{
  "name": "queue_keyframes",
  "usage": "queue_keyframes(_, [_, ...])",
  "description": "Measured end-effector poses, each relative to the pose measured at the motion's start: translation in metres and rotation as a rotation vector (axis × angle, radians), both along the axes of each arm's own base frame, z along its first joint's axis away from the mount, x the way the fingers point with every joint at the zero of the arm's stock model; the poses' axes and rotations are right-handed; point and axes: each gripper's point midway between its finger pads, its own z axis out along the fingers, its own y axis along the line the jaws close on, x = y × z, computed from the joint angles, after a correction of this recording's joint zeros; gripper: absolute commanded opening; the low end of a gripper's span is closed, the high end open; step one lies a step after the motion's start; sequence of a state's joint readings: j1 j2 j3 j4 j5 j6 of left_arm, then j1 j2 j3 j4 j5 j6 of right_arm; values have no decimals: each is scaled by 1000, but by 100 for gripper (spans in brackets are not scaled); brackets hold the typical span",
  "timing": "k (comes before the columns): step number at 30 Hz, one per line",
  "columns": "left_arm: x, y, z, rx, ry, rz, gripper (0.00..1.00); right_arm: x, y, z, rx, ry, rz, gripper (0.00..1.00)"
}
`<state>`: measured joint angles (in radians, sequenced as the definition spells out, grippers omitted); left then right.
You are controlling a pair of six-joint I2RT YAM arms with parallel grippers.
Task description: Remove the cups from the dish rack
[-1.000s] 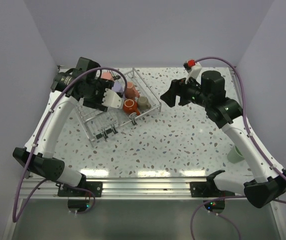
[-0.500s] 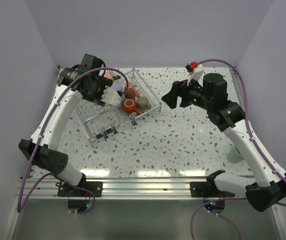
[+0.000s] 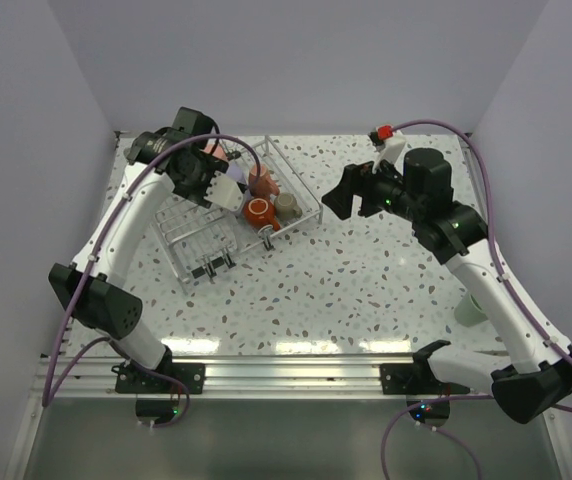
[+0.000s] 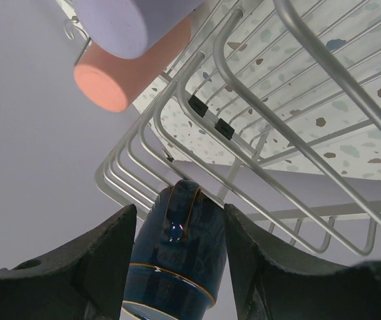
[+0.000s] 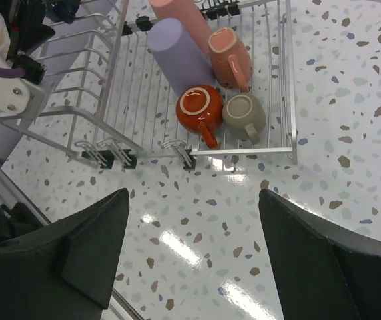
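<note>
Left gripper closing on dark blue cup at 6 o'clock, against dish rack corner wires. Lift straight, clearing wires. Right gripper wide, empty; 5 cups at its 12 o'clock.

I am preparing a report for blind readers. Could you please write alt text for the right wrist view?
A wire dish rack on a speckled table holds five cups close together: a lavender tumbler, a pink tumbler, a salmon cup, an orange-red cup and a beige cup. The open right gripper frames the view with its dark fingers.
</note>
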<state>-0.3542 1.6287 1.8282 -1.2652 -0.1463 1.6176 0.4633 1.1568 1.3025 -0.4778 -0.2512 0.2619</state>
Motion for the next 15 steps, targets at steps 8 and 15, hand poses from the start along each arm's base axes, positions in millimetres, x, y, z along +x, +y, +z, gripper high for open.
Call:
queue_keyframes(8, [12, 6, -6, 61, -9, 15, 54, 0, 0, -1, -1, 2, 1, 83])
queue_keyframes(15, [18, 7, -5, 79, -25, 14, 41, 0, 0, -1, -2, 1, -2, 84])
